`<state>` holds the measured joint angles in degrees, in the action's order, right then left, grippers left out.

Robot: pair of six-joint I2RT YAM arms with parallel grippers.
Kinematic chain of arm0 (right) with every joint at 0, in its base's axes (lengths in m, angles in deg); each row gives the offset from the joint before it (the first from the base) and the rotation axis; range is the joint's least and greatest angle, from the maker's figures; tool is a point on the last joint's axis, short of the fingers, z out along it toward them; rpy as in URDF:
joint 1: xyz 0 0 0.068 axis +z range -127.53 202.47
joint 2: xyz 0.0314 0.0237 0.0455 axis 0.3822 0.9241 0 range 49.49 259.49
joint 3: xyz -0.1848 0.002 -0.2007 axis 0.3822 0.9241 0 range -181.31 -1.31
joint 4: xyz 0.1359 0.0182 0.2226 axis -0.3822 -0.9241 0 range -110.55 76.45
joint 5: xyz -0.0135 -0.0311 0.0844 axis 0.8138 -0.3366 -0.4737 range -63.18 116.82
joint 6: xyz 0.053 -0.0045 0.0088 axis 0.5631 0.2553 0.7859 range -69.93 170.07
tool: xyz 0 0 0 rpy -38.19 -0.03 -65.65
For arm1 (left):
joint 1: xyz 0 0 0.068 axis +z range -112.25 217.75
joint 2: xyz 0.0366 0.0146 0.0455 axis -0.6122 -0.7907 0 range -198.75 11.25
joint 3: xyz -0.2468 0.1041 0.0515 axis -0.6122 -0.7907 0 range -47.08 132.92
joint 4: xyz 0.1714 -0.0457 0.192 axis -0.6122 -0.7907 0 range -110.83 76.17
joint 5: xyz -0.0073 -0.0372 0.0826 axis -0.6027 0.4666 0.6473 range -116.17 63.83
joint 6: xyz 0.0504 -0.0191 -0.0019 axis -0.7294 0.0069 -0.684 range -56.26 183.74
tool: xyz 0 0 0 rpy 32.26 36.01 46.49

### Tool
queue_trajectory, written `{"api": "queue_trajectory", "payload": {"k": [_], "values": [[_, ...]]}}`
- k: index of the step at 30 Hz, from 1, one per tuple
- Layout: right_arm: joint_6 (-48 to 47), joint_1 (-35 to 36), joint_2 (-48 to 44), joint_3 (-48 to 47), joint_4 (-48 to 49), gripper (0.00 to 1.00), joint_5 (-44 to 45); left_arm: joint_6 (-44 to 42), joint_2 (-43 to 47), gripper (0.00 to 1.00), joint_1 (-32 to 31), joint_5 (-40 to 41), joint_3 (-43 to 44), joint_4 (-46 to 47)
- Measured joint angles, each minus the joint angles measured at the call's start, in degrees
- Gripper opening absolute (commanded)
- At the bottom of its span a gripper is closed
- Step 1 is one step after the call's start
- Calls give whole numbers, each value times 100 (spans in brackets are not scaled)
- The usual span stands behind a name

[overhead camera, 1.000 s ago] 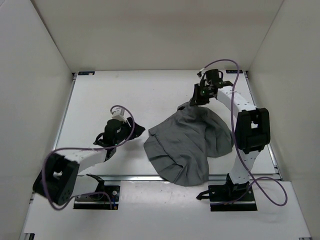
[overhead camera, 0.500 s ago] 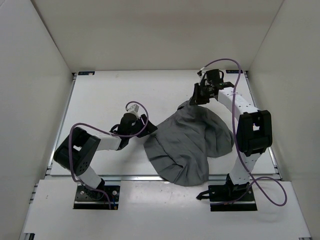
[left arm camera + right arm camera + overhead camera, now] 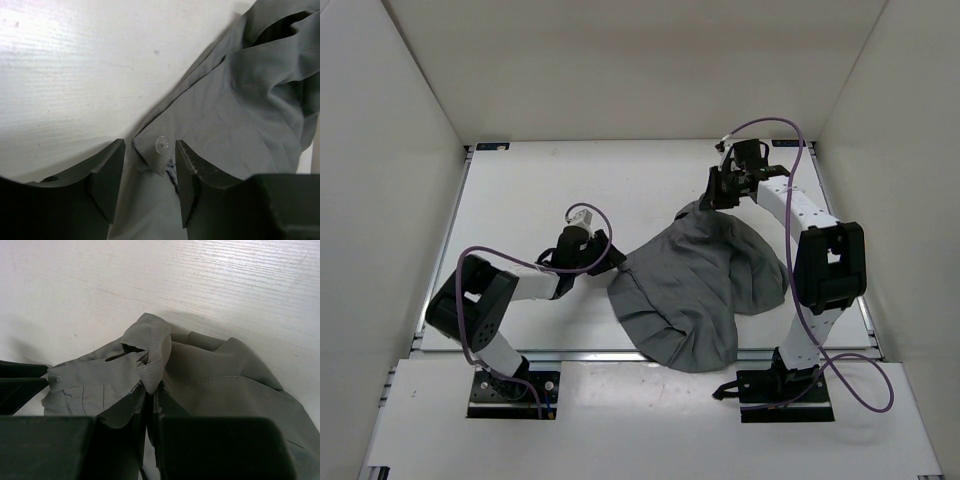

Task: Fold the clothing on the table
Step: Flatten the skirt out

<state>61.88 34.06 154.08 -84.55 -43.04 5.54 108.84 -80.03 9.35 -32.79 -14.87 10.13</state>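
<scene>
Grasp step: right hand (image 3: 716, 194) clenched on skirt (image 3: 695, 285) edge; left hand (image 3: 149, 167) released, straddling waistband corner (image 3: 161, 145); must close next.

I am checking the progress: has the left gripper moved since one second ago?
Yes. The left gripper has moved right, away from the left rail of the table, and now reaches the left edge of the skirt.
</scene>
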Motion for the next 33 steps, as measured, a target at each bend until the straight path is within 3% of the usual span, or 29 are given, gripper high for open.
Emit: {"api": "queue_trajectory", "payload": {"k": [5,11,12,20,28,33], "values": [[0,2,-13,7,2,0,-4,59,-284,48,-57,-74,59,15],[0,4,-22,59,37,0,-13,260,-420,10,-55,-199,76,195],[0,4,-22,63,37,0,-15,267,-420,0,-46,-236,90,221],[-212,-15,-323,66,-81,0,-20,212,-168,0,175,-654,678,120],[-610,-155,-2232,-33,90,0,-205,-791,1840,0,540,-214,2291,-986],[-691,-275,-3141,-138,199,0,-398,-1110,2962,0,798,-20,2483,-1211]]}}
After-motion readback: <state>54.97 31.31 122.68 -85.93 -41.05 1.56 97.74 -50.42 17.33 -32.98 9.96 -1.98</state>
